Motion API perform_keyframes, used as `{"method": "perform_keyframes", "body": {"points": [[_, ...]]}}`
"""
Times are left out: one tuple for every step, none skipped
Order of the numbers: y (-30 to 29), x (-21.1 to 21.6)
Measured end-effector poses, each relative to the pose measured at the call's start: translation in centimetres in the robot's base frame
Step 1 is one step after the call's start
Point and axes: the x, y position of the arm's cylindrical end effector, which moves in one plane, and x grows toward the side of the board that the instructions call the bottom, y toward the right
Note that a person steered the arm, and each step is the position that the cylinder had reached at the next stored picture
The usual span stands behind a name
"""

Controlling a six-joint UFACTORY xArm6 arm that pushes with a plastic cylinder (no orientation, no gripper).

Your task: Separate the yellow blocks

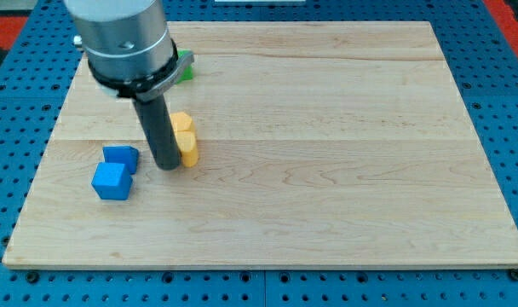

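Note:
Two yellow blocks sit touching on the wooden board (327, 128), left of centre: one yellow block (182, 122) above, the other yellow block (187, 148) just below it. Their shapes are partly hidden by the rod. My tip (168, 165) rests on the board right against the left side of the lower yellow block. The rod rises toward the view's top left into the grey arm body.
Two blue blocks lie left of my tip: a blue cube (112, 181) and another blue block (121, 157) touching it above. A green block (187, 66) peeks out behind the arm near the view's top left. The board's left edge is near.

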Motion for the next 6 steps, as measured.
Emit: {"method": "perform_keyframes", "body": {"points": [[0.0, -3.4], [-3.2, -3.9], [-4.7, -7.5], [6.0, -9.8], [4.9, -9.1], [-5.2, -9.1]]}}
